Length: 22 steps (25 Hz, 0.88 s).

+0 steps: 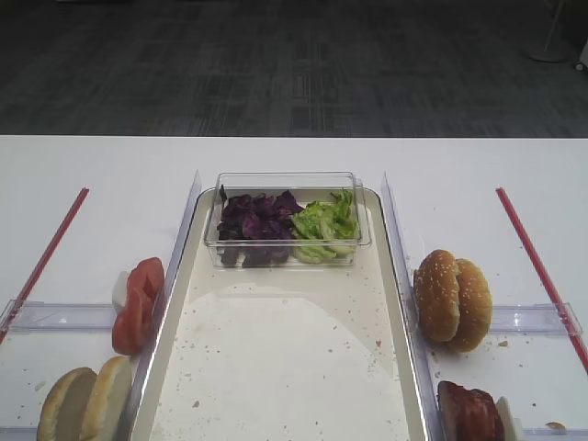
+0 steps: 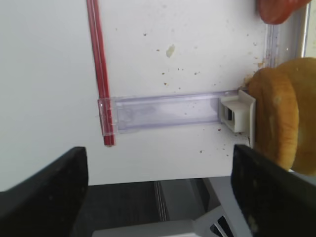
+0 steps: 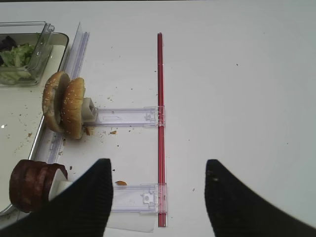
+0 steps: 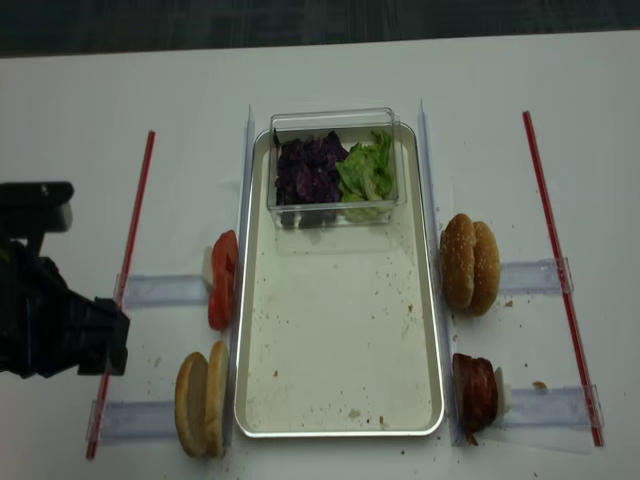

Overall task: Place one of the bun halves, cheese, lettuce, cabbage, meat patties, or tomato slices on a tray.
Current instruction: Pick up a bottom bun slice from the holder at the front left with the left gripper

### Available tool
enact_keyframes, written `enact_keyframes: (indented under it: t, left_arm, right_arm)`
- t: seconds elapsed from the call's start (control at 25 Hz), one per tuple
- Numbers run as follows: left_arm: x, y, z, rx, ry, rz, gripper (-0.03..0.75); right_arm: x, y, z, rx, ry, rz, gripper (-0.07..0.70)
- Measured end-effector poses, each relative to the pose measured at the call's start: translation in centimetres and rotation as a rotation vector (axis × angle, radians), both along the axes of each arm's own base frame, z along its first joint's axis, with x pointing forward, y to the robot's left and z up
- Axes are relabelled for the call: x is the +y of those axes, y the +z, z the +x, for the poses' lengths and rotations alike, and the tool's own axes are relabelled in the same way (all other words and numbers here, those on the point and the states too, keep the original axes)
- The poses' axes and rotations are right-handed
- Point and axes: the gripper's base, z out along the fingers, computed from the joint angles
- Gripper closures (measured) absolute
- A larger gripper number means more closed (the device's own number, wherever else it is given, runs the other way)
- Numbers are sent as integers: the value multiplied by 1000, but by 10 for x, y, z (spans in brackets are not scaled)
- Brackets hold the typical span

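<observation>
Left gripper [image 2: 158, 197] is standing with its jaws wide apart and gripping nothing, hovering over the white desk [image 1: 110, 175] near its left front edge; its dark fingers [image 2: 47, 192] are framing the lower corners of the left wrist view. Just beyond the right-hand finger, the bun halves [image 2: 281, 116] are standing on edge against a white clip at the end of a clear rail [image 2: 163, 112], apart from the fingers. Tomato slices [image 4: 222, 280] are leaning on edge farther back along the tray's left rim.

Right gripper [image 3: 158, 197] is likewise hanging with its jaws spread and holding nothing, over the desk's right front area, beside a red strip [image 3: 160, 123]. Meat patties [image 3: 29, 185] are standing on edge just left of its left finger, at the tray's right front corner, and two sesame buns [image 3: 64, 103] are standing on edge farther back.

Tray [image 4: 340, 340] is occupying the desk's middle, its floor bearing only crumbs in front. At its far end a clear box [image 1: 285, 184] is holding the cabbage [image 1: 257, 220] on the left and the lettuce [image 1: 326, 225] on the right, well apart from both grippers.
</observation>
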Motion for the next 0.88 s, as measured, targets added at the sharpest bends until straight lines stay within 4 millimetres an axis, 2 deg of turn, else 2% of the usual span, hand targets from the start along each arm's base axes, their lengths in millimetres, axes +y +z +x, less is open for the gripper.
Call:
enact_keyframes:
  t: [0.88]
  left_arm:
    - [-10, 0, 0, 14, 11, -105, 170]
  right_arm:
    - [0, 0, 0, 0, 0, 0, 186]
